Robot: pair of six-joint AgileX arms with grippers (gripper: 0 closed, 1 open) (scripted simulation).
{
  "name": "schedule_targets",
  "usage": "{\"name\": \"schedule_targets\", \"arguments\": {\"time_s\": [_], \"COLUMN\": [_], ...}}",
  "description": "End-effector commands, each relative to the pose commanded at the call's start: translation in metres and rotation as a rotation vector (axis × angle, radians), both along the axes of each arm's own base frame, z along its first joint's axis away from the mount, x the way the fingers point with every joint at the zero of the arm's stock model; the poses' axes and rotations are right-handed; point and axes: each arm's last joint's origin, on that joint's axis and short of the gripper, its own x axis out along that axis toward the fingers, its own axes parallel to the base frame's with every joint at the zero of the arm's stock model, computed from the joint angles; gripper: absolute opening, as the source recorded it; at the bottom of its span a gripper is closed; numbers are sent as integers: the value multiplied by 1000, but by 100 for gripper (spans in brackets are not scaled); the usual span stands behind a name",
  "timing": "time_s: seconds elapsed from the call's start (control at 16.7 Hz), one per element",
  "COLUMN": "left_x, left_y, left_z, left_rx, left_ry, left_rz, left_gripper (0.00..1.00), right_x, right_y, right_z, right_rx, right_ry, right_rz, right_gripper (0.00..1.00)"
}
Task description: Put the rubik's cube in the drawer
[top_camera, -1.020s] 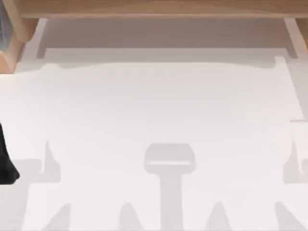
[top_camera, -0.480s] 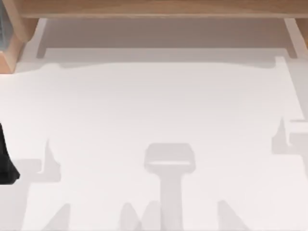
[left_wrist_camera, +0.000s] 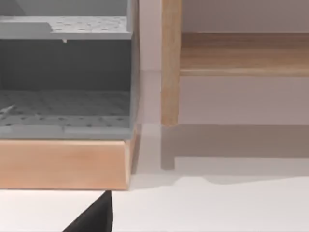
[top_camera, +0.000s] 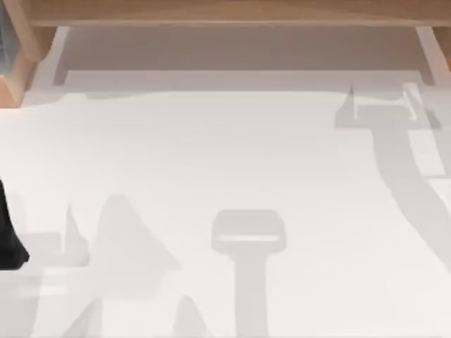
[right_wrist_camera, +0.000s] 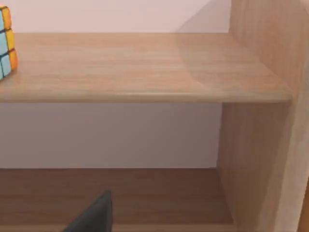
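Two pieces of furniture frame the scene, and the white table (top_camera: pixel 225 176) is the largest surface, smooth and matte, crossed by soft grey shadows. Along its far edge in the top view runs a pale wooden shelf unit (top_camera: pixel 232 13), with a wood-grain finish and straight, square-cut boards; the right wrist view shows its upper shelf board (right_wrist_camera: pixel 140 67), flat with a rounded front lip, a lower board beneath it, and an upright side panel (right_wrist_camera: pixel 260 121) closing the bay. On that upper board, at the edge of the right wrist picture, sits the rubik's cube (right_wrist_camera: pixel 5 41), resting on the wood, with blue and orange-yellow stickers on a grid of small squares; the rest of it is cut off. At the top view's left corner stands the drawer (left_wrist_camera: pixel 65 96), a box with a light wooden front (left_wrist_camera: pixel 63 164) and a grey inner lining, dimpled with a dotted texture; it stands open, its grey floor bare apart from a faint pale mark that cannot be made out. A dark wedge of the left gripper (left_wrist_camera: pixel 94 217) shows in the left wrist view, facing the drawer, and a similar dark wedge of the right gripper (right_wrist_camera: pixel 94 215) faces the shelf bay; whether either one's fingers are spread or closed cannot be told.
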Motion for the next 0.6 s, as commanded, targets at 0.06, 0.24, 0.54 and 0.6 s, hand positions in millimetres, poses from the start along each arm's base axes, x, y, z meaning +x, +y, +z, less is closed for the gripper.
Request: {"name": "schedule_targets", "arguments": {"time_s": [0.06,0.24,0.54,0.6], "left_x": [0,0,0,0], "left_y": [0,0,0,0], "left_z": [0,0,0,0], "left_rx": [0,0,0,0], "left_ry": [0,0,0,0], "left_rz": [0,0,0,0], "left_gripper": [100,100,100,100], "right_x": [18,68,127,134], "right_y": [14,62,139,151], "right_z": [9,22,13,10], "right_rx": [-1,-4,-6,-5], "right_ry": [-1,-4,-5,-6], "right_rz": [0,2,5,6], "right_gripper": [100,100,100,100]}}
